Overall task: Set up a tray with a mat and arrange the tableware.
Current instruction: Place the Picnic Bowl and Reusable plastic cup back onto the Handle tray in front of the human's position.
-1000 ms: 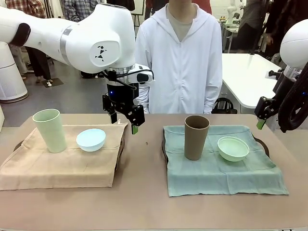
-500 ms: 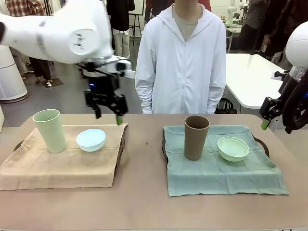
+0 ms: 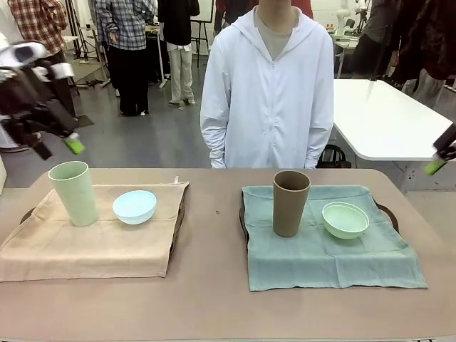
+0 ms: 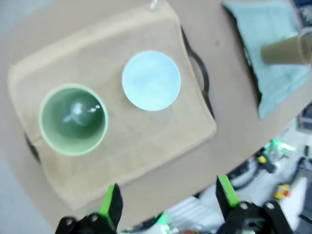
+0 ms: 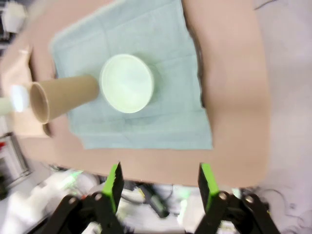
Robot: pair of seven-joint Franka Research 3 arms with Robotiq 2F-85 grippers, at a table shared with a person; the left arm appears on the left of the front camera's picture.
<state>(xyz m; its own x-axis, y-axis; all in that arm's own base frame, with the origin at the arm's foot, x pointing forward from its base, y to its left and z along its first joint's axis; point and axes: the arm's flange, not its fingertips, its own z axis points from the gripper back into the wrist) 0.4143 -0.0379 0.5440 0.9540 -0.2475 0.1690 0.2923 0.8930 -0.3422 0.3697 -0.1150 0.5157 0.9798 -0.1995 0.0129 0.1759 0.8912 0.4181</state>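
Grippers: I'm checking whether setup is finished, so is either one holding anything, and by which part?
Nothing is held. The left gripper and right gripper are both open and empty, high above the trays.

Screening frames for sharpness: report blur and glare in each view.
Front view: tableware crisp, left claw smeared by motion. Left wrist view: soft overall, a glint inside the pale green cup. Right wrist view: blurred throughout, mint green bowl fuzzy-edged.

Brown table [image 3: 214, 299] bearing two cloth-draped trays [image 3: 385, 211]
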